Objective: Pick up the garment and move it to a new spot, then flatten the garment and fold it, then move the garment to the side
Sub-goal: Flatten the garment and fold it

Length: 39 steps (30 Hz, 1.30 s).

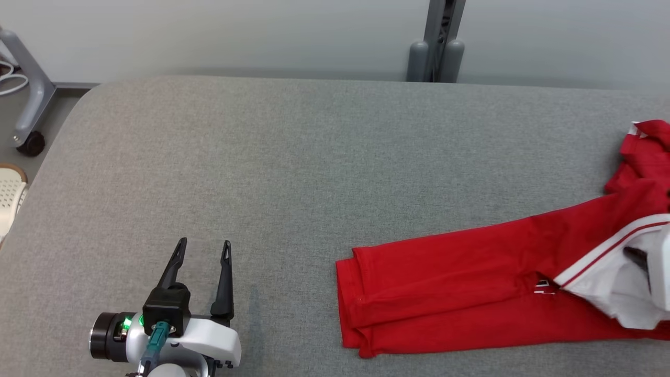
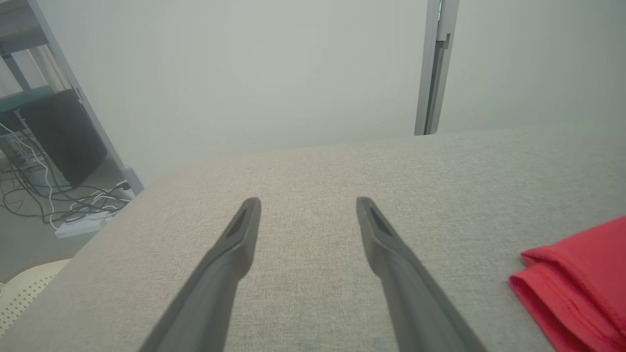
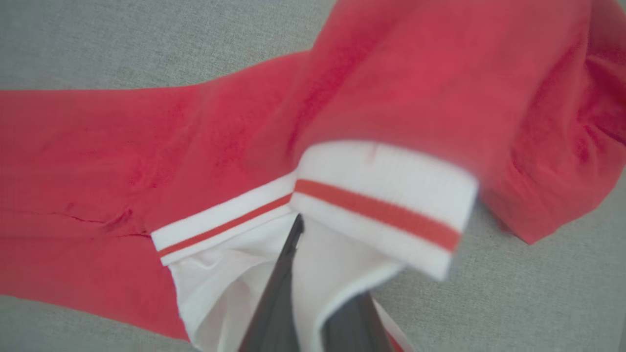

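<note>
left gripper [image 1: 204, 242] sits low, fingers spread wide (pointing straight ahead), while right gripper [image 3: 296, 230] is pinched shut on the garment [image 3: 146, 137]

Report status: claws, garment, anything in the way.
Left claw open, over table. Right claw shut on garment, at its white end. Garment red, stretched along table's right side. No obstruction seen.

Head view looks down on the table [image 1: 293, 157]; left wrist low along it — right wrist close over the garment [image 3: 146, 137], common to all.
</note>
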Available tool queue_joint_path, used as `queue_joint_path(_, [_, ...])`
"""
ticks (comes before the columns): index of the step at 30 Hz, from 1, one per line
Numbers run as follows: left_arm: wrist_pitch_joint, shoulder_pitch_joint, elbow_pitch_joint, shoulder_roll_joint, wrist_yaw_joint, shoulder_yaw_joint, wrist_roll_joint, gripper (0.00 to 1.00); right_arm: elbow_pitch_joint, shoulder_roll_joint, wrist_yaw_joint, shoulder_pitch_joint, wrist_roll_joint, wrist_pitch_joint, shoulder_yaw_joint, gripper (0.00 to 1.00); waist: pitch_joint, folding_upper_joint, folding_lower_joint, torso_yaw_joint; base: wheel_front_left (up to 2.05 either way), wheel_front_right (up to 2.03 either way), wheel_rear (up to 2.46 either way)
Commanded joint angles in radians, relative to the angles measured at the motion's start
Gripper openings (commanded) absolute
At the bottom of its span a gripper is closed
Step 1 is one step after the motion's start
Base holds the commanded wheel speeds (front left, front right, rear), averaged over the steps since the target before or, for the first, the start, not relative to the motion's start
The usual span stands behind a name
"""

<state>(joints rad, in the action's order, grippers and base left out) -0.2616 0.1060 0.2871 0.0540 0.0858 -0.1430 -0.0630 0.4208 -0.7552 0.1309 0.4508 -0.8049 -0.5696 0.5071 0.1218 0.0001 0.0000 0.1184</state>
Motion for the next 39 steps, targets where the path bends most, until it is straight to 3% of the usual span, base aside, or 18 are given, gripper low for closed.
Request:
queue_joint_path(1, [-0.004,-0.009,0.011,0.003,-0.004,0.005,-0.010,1.00,-0.015,0.016,0.000,0.005,-0.016,-0.036,-0.013,0.00,-0.018,-0.0001,0.0000,-0.011,0.00,0.00,0.00])
queue_joint_path(9, [-0.004,-0.019,0.041,0.000,0.004,0.000,-0.033,1.00,-0.142,0.071,0.000,-0.011,0.025,-0.215,-0.075,0.00,-0.058,-0.0001,0.0000,-0.026,0.00,0.00,0.00])
queue_joint_path(20, [-0.004,-0.032,0.043,-0.001,0.029,-0.018,-0.074,1.00,-0.274,0.267,0.000,-0.059,0.108,-0.437,-0.248,0.00,-0.055,-0.0001,0.0000,-0.010,0.00,0.00,0.00])
queue_joint_path(29, [-0.004,-0.049,0.039,-0.001,0.045,-0.017,-0.087,1.00,-0.412,0.558,0.000,-0.157,0.288,-0.636,-0.436,0.00,-0.065,-0.0001,0.0000,0.014,0.00,0.00,0.00])
queue_joint_path(33, [-0.004,-0.057,0.040,-0.001,0.051,-0.024,-0.091,1.00,-0.468,0.670,0.000,-0.194,0.359,-0.682,-0.500,0.00,-0.071,-0.0001,0.0000,0.020,0.00,0.00,0.00])
queue_joint_path(37, [-0.004,-0.058,0.036,-0.001,0.056,-0.031,-0.094,1.00,-0.471,0.703,0.000,-0.214,0.394,-0.671,-0.533,0.00,-0.074,-0.0001,0.0000,0.024,0.00,0.00,0.00])
queue_joint_path(39, [-0.004,-0.059,0.034,-0.001,0.056,-0.039,-0.096,1.00,-0.423,0.702,0.000,-0.214,0.352,-0.622,-0.537,0.00,-0.074,-0.0001,0.0000,0.028,0.00,0.00,0.00])
